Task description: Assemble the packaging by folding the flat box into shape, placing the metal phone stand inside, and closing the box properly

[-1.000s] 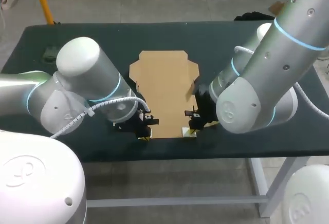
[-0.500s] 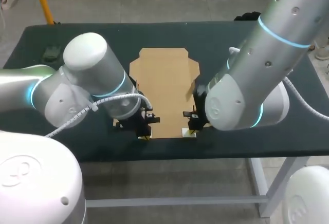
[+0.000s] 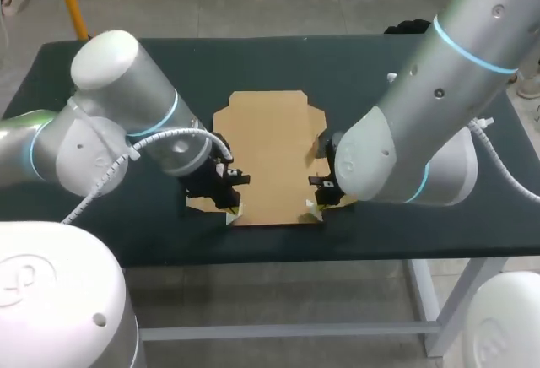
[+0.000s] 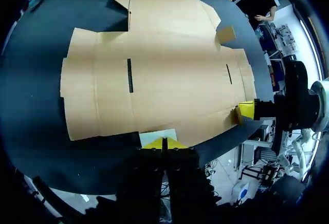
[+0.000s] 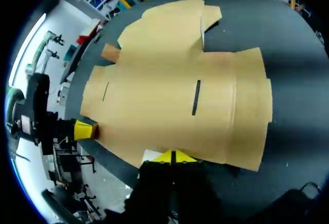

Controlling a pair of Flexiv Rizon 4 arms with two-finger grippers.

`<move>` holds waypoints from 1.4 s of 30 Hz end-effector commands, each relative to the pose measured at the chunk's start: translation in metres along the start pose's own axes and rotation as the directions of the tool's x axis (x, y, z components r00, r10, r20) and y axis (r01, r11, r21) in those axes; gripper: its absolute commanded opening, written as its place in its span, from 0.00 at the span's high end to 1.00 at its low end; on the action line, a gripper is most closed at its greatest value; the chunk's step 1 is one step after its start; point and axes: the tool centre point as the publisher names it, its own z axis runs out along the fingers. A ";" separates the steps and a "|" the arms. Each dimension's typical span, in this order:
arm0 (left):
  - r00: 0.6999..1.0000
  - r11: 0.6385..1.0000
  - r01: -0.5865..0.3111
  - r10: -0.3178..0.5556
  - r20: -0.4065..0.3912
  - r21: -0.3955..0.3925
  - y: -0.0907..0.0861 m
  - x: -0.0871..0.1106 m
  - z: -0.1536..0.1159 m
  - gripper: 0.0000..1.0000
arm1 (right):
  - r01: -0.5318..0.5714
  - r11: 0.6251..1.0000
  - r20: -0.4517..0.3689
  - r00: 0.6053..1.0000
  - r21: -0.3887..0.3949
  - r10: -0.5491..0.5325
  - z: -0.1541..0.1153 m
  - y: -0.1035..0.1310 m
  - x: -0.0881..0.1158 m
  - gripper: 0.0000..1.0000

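At the table's near edge, the left gripper (image 4: 163, 143) has its two yellow tips pressed together so that only a hairline seam shows between them, with nothing visible in that seam. They rest against the near edge of the flat box (image 4: 164, 70), right where a small pale patch (image 4: 158, 135) sits at the cardboard's border. The right gripper (image 5: 173, 156) stands the same way at the other near corner, its tips meeting in a thin line and touching the box edge beside a similar pale patch. Whether either pair pinches the cardboard itself cannot be told. From the head view, the two grippers sit at the near corners of the sheet, one on each side, and each wrist view shows the other arm's yellow tip touching the cardboard's side edge. The box lies unfolded on the middle of the table (image 3: 110, 73), spread flat between the two arms. It is plain brown cardboard with a matte surface, cut into a broad panel with stepped side flaps and a narrower panel with notched corners at the far end. Faint straight creases run across it, two short dark slits (image 4: 129, 75) are cut through it, and a small square tab (image 4: 226, 34) juts out on one side. The tabletop is dark and dull, without gloss. Both arms are smooth silver-grey tubes with white covers and thin light-blue rings at the joints.
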 end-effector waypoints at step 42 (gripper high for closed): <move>0.955 0.982 -0.187 0.181 -0.235 -0.001 -0.082 -0.055 -0.090 0.00 | -0.001 1.000 -0.477 0.879 0.011 0.006 -0.068 0.120 -0.055 0.51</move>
